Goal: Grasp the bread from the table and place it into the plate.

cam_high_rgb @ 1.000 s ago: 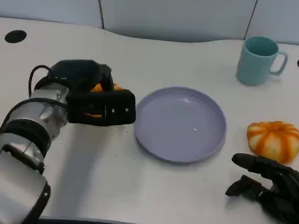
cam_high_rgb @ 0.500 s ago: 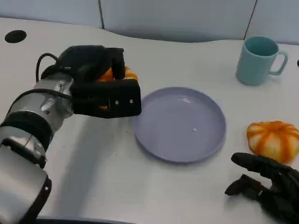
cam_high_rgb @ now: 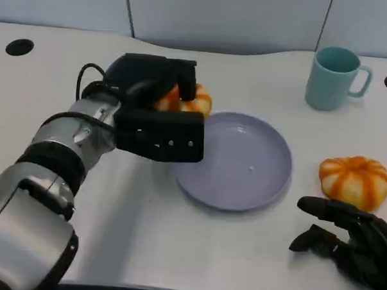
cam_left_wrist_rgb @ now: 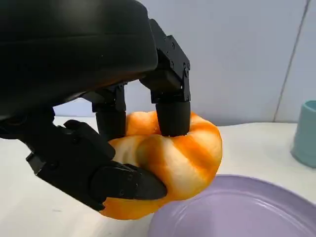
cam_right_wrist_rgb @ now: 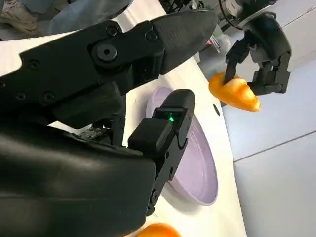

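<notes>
My left hand (cam_high_rgb: 158,111) grips an orange-and-white striped bread (cam_high_rgb: 188,100) and holds it in the air over the left rim of the lilac plate (cam_high_rgb: 244,170). The left wrist view shows the bread (cam_left_wrist_rgb: 177,158) close up, pinched between thumb and fingers, with the plate (cam_left_wrist_rgb: 242,212) just below it. A second striped bread (cam_high_rgb: 355,181) lies on the table to the right of the plate. My right hand (cam_high_rgb: 346,245) rests near it at the lower right, fingers apart and holding nothing. From the right wrist view, the lifted bread (cam_right_wrist_rgb: 235,92) hangs under the left hand (cam_right_wrist_rgb: 261,47) beyond the plate (cam_right_wrist_rgb: 197,170).
A teal mug (cam_high_rgb: 335,77) stands at the back right, behind the plate. Two black holes (cam_high_rgb: 20,47) mark the table's far corners. A grey wall panel runs along the back edge.
The left hand has lifted the bread off the table and carried it right, from beside the plate to over its left rim. The right hand has stayed put.
</notes>
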